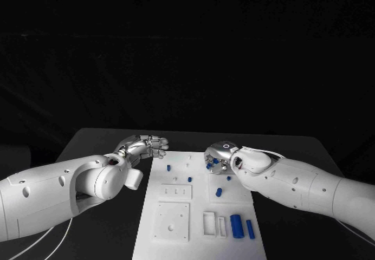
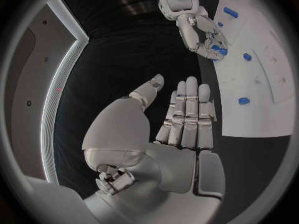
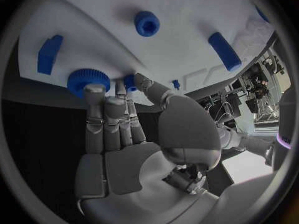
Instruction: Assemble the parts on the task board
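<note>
The white task board [image 1: 199, 216] lies in the middle of the black desk [image 1: 297, 146], small blue parts scattered over it. The right hand [image 1: 220, 158] reaches over the board's far end, fingertips [image 3: 94, 89] at a blue toothed gear [image 3: 87, 79]; whether it grips the gear cannot be told. The left hand [image 1: 145, 147] hovers beside the board, fingers straight, holding nothing.

A black table [image 1: 102, 138] stands against a dark, unlit background.

A black table [image 1: 102, 142] fills the space, its dark top running off under dim light all round
</note>
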`<act>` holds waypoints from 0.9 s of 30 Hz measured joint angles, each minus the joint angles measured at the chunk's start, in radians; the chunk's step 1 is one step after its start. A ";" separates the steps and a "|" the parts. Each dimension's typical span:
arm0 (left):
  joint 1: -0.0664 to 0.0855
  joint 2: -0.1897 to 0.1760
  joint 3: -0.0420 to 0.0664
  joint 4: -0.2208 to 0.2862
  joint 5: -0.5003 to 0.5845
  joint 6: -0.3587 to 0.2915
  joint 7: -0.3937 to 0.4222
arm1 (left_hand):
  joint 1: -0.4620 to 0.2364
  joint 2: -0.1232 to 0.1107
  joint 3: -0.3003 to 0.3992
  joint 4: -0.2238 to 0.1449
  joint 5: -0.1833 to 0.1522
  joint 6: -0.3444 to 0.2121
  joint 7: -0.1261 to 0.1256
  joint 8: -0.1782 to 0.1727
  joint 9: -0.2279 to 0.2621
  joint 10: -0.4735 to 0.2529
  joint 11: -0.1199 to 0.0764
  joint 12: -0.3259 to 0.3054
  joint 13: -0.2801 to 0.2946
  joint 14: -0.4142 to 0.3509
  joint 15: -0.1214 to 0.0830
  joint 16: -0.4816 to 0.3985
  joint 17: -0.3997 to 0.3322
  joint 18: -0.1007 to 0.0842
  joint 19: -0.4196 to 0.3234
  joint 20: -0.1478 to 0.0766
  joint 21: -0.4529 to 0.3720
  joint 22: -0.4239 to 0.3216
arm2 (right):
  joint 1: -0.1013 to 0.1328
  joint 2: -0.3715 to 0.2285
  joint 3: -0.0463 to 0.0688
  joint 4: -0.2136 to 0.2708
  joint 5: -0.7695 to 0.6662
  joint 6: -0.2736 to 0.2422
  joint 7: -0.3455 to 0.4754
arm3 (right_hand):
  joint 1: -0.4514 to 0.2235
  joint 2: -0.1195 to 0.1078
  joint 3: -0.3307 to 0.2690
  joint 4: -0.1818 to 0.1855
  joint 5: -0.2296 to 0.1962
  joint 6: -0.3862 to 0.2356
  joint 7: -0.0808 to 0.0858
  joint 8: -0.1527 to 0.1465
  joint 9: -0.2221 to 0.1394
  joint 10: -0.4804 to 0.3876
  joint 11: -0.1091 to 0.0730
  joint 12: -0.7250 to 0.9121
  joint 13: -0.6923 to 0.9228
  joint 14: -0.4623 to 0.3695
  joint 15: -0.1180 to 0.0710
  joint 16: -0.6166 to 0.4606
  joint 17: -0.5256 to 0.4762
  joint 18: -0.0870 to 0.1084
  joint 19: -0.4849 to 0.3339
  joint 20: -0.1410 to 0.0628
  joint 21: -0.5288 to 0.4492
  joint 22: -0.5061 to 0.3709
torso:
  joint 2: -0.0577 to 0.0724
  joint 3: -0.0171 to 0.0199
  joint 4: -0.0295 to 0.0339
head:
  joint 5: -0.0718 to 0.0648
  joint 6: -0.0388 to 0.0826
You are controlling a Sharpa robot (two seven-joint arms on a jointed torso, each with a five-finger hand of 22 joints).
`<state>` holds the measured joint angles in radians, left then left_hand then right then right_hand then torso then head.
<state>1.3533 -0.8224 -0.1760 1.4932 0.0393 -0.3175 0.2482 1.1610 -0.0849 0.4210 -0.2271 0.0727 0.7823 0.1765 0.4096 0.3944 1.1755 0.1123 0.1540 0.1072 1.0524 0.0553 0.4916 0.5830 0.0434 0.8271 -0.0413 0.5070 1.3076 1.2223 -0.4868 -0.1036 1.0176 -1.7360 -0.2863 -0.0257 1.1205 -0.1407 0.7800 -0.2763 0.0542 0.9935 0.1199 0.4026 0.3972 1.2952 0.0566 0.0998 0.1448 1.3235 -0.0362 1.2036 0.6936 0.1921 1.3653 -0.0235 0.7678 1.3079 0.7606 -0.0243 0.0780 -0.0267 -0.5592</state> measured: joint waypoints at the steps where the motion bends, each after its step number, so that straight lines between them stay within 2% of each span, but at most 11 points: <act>1: 0.000 0.000 0.000 0.000 0.000 0.000 0.000 | 0.000 0.000 0.000 0.000 0.000 0.000 0.000 0.000 0.000 0.000 0.000 0.000 0.000 0.000 0.000 0.000 0.000 0.000 0.000 0.000 0.000 0.000 | 0.000 0.000 0.000 0.000 -0.002 -0.001 -0.002 | 0.000 0.000 0.006 0.000 0.000 0.003 -0.001 0.000 0.002 0.003 0.000 0.000 0.003 0.000 0.000 0.003 -0.001 0.000 0.000 0.000 0.005 0.000 | 0.000 0.0000 0.0000 | 0.000 0.000; 5: 0.000 0.000 0.000 0.000 0.000 0.000 0.000 | 0.000 0.000 0.000 0.000 0.004 0.000 0.000 0.000 0.000 0.000 0.000 0.000 0.000 0.000 0.000 0.000 0.000 -0.001 0.000 0.000 0.000 0.000 | -0.001 0.001 0.000 0.005 -0.010 -0.006 -0.014 | 0.000 0.000 0.019 -0.002 -0.003 0.012 -0.006 0.005 0.007 0.012 -0.008 0.005 0.011 0.002 -0.002 0.005 -0.003 0.000 0.004 -0.001 0.017 0.000 | 0.000 0.0000 0.0000 | 0.000 0.001; 11: 0.000 0.001 0.000 0.000 0.000 0.000 -0.001 | 0.000 0.000 0.002 -0.002 0.004 0.000 0.000 0.000 0.000 0.000 0.000 0.000 0.000 0.000 0.000 0.000 0.001 -0.002 0.000 0.000 0.000 0.000 | -0.003 0.001 -0.001 0.014 -0.018 -0.021 -0.039 | -0.004 0.004 0.028 -0.003 -0.005 0.013 -0.007 0.006 0.010 0.014 -0.010 0.005 0.017 0.004 -0.004 0.011 -0.004 0.000 0.000 -0.007 0.023 0.000 | 0.001 0.0000 -0.0006 | 0.000 0.002; 16: 0.000 0.001 0.000 0.000 0.000 0.000 -0.001 | 0.000 0.000 0.003 -0.003 0.004 0.000 0.000 0.000 0.000 0.000 0.000 0.000 0.000 0.000 0.000 0.000 0.001 0.009 0.000 0.000 0.000 0.000 | -0.004 -0.003 -0.001 0.036 -0.023 -0.045 -0.063 | -0.004 0.004 0.029 -0.003 -0.005 0.017 -0.011 0.006 0.013 0.016 -0.011 0.005 0.021 0.004 -0.004 0.011 -0.006 -0.001 0.000 -0.007 0.028 0.000 | 0.001 -0.0003 -0.0012 | 0.001 0.005; 22: 0.001 0.001 0.000 -0.001 0.000 0.000 -0.002 | 0.000 0.000 0.005 -0.005 0.004 0.000 0.000 0.000 0.000 0.000 0.000 0.000 0.000 0.000 0.000 0.000 0.002 0.009 0.000 0.000 0.000 0.001 | -0.002 -0.002 0.012 0.056 -0.033 -0.083 -0.093 | -0.004 0.004 0.033 -0.002 -0.008 0.019 -0.010 0.006 0.016 0.016 -0.011 0.005 0.023 0.004 -0.004 0.014 -0.007 -0.001 -0.002 -0.010 0.032 0.000 | 0.001 -0.0005 -0.0020 | 0.002 0.010; 24: 0.001 0.001 0.000 -0.001 0.000 0.000 -0.002 | 0.000 0.000 0.005 -0.005 0.004 0.000 0.000 0.000 0.000 0.000 0.000 0.000 0.000 0.000 0.000 0.000 0.002 0.009 0.000 0.000 0.000 0.001 | -0.001 0.002 0.013 0.057 -0.039 -0.098 -0.103 | -0.004 0.004 0.034 -0.002 -0.008 0.020 -0.010 0.006 0.016 0.016 -0.011 0.005 0.023 0.004 -0.004 0.014 -0.007 -0.024 0.001 -0.024 0.035 0.000 | 0.001 -0.0006 -0.0025 | 0.003 0.012; 27: 0.002 0.002 0.000 -0.002 0.000 0.000 -0.001 | -0.007 0.001 0.004 -0.007 0.004 0.000 0.000 -0.004 0.000 0.004 0.004 -0.003 0.000 0.000 0.000 0.000 0.003 0.009 0.000 0.000 0.004 0.000 | 0.000 0.018 0.014 0.052 -0.052 -0.122 -0.118 | -0.004 0.004 0.041 -0.002 -0.009 0.021 -0.009 0.006 0.016 0.016 -0.011 0.004 0.024 0.005 -0.005 0.014 -0.008 -0.027 0.000 -0.025 0.037 0.000 | 0.001 -0.0006 -0.0026 | 0.003 0.015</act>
<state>1.3552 -0.8206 -0.1759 1.4916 0.0389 -0.3170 0.2468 1.1540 -0.0843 0.4246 -0.2340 0.0764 0.7822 0.1765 0.4058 0.3945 1.1792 0.1160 0.1507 0.1073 1.0524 0.0553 0.4916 0.5862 0.0522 0.8272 -0.0411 0.5110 1.3080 1.2222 -0.4683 -0.0896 1.0693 -1.7881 -0.4079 -0.1441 1.1163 -0.1367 0.8213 -0.2786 0.0449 1.0142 0.1105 0.4084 0.4129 1.3116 0.0460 0.1042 0.1689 1.3288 -0.0415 1.2180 0.6855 0.1649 1.3648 -0.0489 0.8051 1.3076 0.7612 -0.0248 0.0755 -0.0233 -0.5442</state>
